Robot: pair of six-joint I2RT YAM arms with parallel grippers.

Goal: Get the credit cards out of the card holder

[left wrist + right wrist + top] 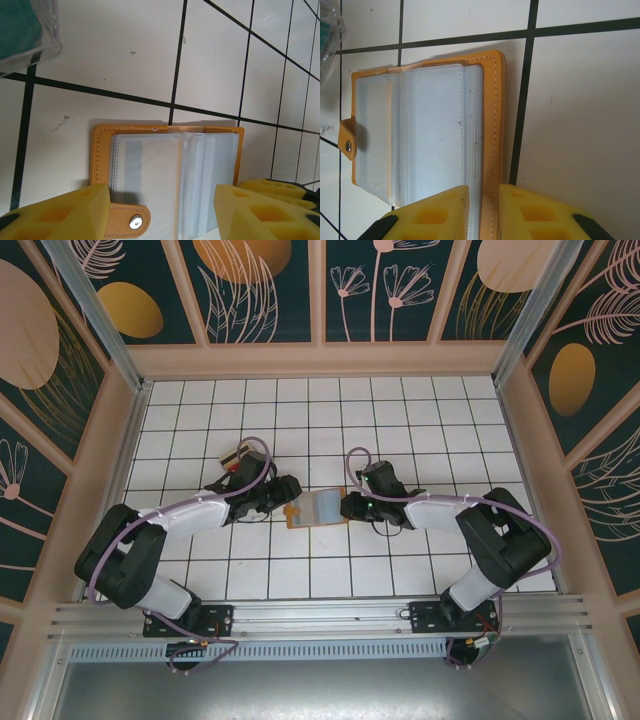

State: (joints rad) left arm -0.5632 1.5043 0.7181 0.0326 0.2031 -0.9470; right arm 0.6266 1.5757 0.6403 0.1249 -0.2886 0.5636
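Nearby, a clear box with something teal inside stands apart from the card holder. The holder lies open in the middle of the desk, orange-brown with grey-blue pockets. My right tool pinches its cover edge. My left tool gapes, hovering above the holder's left part.

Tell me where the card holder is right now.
The card holder lies open on the tiled table, mid-frame in the top view, between the left gripper and right gripper, whose jaws straddle its right edge.
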